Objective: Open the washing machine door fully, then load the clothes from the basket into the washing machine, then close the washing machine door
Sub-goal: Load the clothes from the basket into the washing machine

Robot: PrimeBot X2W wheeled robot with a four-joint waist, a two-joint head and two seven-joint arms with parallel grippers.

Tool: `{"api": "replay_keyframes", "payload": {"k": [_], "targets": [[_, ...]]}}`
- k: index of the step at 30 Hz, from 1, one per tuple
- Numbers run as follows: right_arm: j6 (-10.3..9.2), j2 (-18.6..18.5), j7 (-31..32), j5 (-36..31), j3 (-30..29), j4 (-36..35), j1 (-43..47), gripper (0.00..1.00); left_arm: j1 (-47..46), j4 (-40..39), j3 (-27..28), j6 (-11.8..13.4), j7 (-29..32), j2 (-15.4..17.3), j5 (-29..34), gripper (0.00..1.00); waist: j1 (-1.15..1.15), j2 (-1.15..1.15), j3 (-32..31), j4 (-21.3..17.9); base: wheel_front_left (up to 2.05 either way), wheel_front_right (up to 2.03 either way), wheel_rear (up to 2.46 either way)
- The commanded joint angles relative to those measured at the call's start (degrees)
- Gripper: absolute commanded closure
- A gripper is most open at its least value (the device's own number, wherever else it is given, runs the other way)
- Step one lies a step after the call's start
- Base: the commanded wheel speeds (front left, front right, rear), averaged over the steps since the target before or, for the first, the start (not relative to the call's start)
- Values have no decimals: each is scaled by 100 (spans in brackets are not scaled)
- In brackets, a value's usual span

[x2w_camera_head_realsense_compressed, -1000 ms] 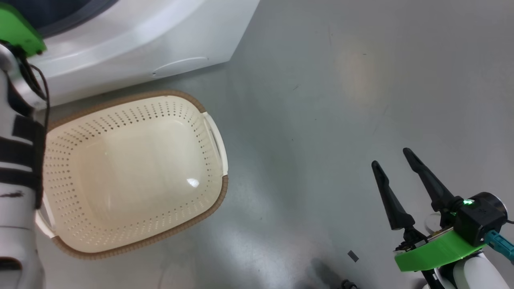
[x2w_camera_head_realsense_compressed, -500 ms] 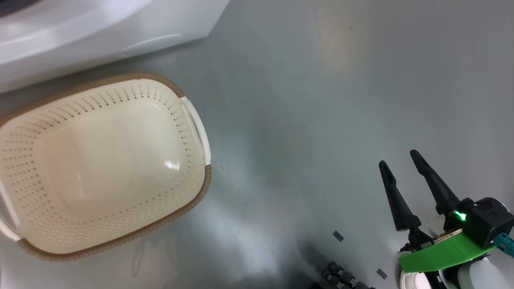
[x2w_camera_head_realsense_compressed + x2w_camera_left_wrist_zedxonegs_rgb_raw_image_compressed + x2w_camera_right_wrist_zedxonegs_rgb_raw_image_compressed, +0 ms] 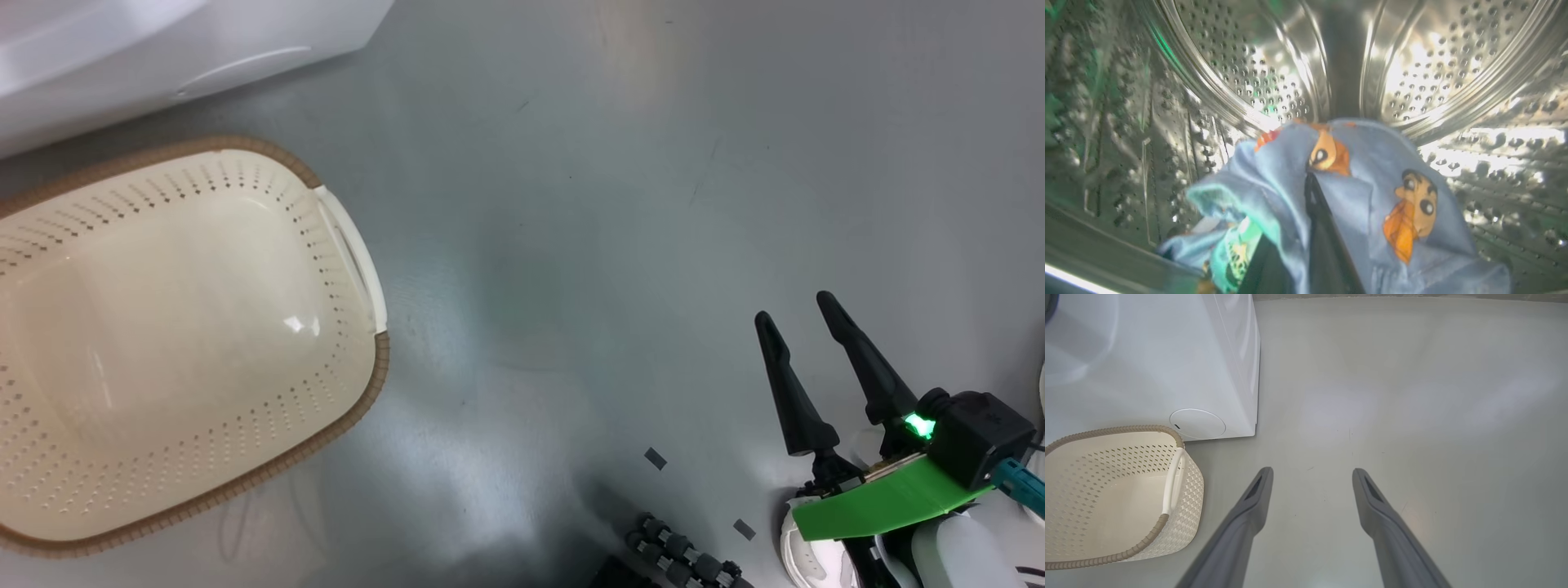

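Note:
In the left wrist view my left gripper (image 3: pixel 1309 177) is inside the steel perforated drum (image 3: pixel 1433 61) of the washing machine. It is shut on the clothes (image 3: pixel 1372 196), light blue fabric with orange cartoon prints draped over its dark fingers. The cream basket (image 3: pixel 371 384) stands on the floor at the left of the head view with nothing in it, next to the washing machine's (image 3: pixel 163 41) white lower front. My right gripper (image 3: pixel 793 309) hovers over bare floor at the lower right, open and holding nothing. The right wrist view shows the right gripper (image 3: pixel 1312 471), the basket (image 3: pixel 1106 490) and the washing machine (image 3: pixel 1167 355). The washing machine door is out of view.
Smooth grey floor (image 3: pixel 612 204) stretches to the right of the basket and the machine. A black ribbed cable (image 3: pixel 678 555) and small dark tape scraps (image 3: pixel 655 459) lie near the bottom edge of the head view. A round white cover (image 3: pixel 1197 423) sits low on the machine's front.
The head camera has shifted, so the basket and machine sit further left in the picture and my left forearm has left it. The right gripper stays open in the same pose.

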Motion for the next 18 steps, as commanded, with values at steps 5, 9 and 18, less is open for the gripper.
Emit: {"api": "replay_keyframes", "payload": {"k": [5, 9, 18], "targets": [[9, -55, -28, 54, 34, -15, 105, 0, -347, 491, -118, 110, 333, 175, 93, 0, 0, 0, -96, 98, 0, 0, 0], [9, -9, -28, 71, -104, -37, 47, 0, -369, 630, -44, 210, 283, 47, -18, 0, 0, 0, -161, 238, 0, 0, 0], [9, -64, -28, -98, -186, 41, 92, 0, 746, 627, 376, 124, -177, -505, -628, 0, 0, 0, -996, 901, 0, 0, 0]]}}
